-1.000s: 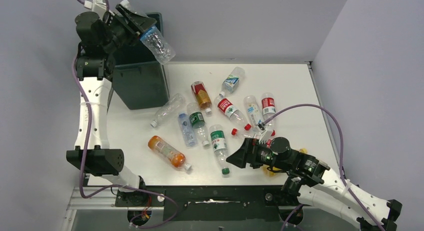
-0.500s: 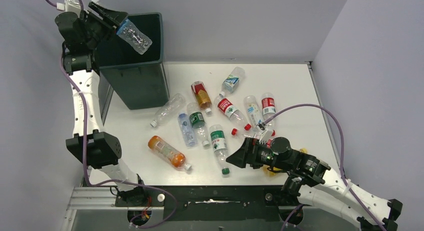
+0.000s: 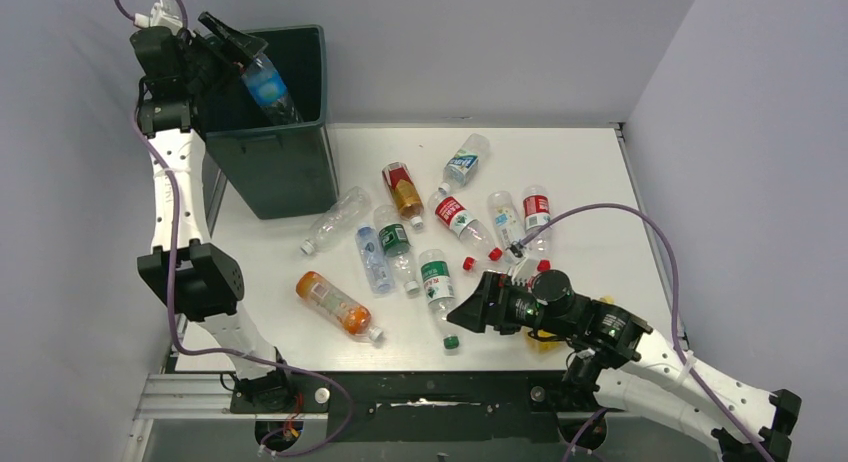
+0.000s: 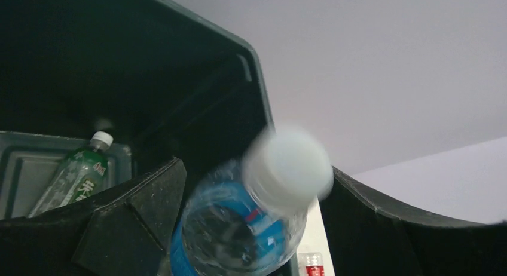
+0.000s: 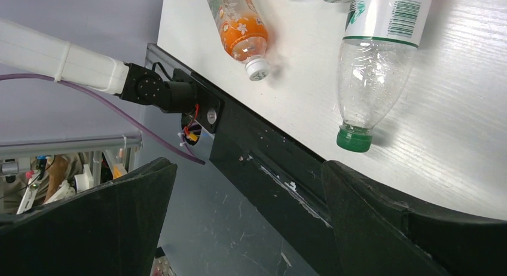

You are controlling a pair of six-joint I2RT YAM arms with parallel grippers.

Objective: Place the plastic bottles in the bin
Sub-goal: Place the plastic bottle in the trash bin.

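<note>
Nearby, at the counter's point(image 3: 590, 162) near edge, right gripper point(image 3: 462, 304) jaws apart, empty. Far-left corner: left gripper point(image 3: 250, 54) jaws apart over the bin point(image 3: 285, 172), blue-labelled bottle point(image 3: 270, 90) tipping inside. Hold your arm above the rim until it drops clear.

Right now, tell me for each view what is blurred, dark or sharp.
Left wrist: the blue-labelled bottle and its white cap are smeared by motion, the bin interior nearly black. Right wrist: sharp, the green-capped bottle casting a soft shadow. Top external: evenly lit and crisp.
</note>
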